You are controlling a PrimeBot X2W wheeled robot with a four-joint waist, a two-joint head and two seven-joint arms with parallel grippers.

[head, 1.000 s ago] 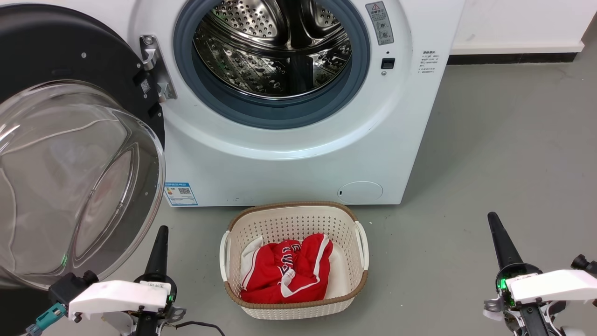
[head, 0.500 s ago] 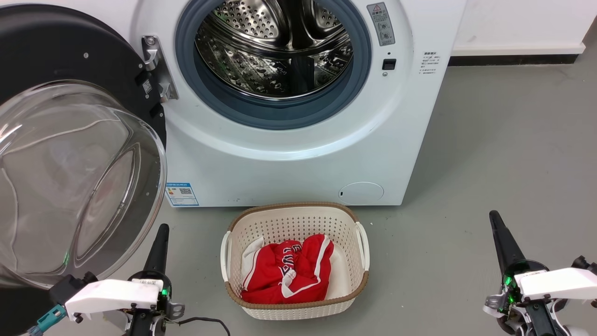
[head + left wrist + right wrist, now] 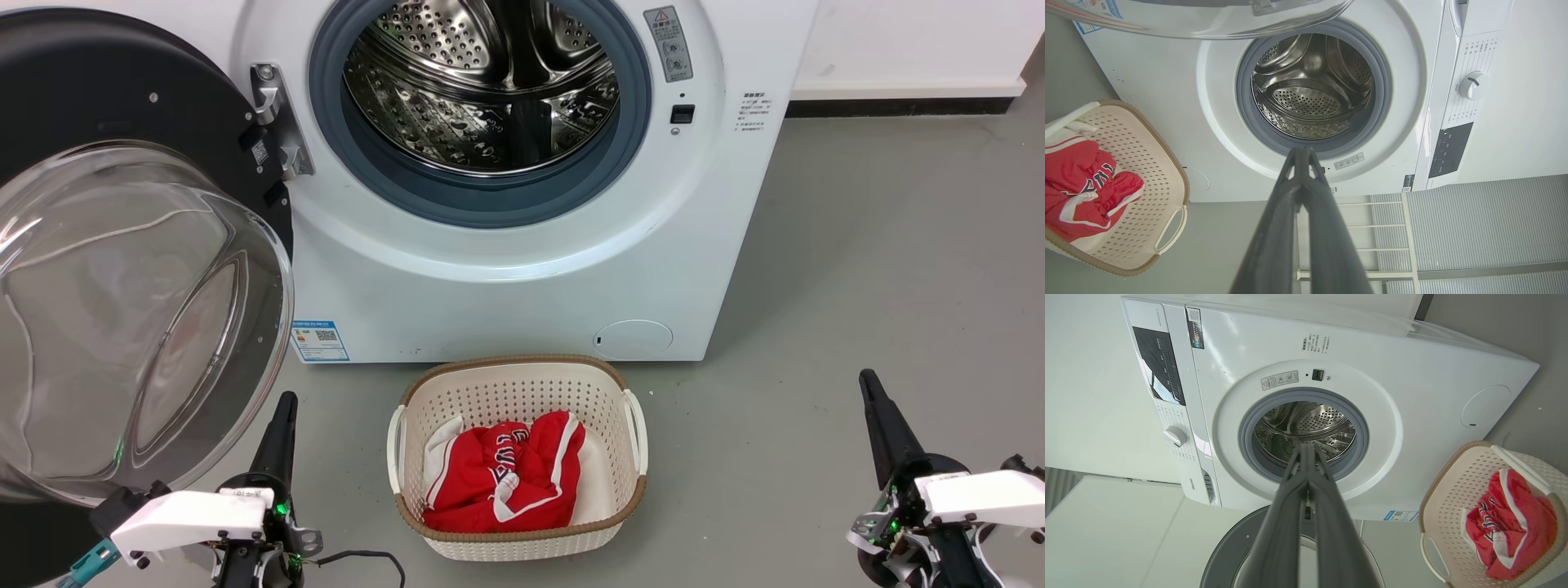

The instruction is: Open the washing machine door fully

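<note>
Washing machine door [image 3: 139,269] wide open beside clenched left jaws, far from clenched right jaws

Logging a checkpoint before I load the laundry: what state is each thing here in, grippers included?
washing machine door: open, swung wide to the robot's left.
drum: exposed, no laundry visible inside.
round flap: shut.
laundry basket: on the floor, holding a red garment.
left gripper: shut, holding nothing.
right gripper: shut, holding nothing.
</note>
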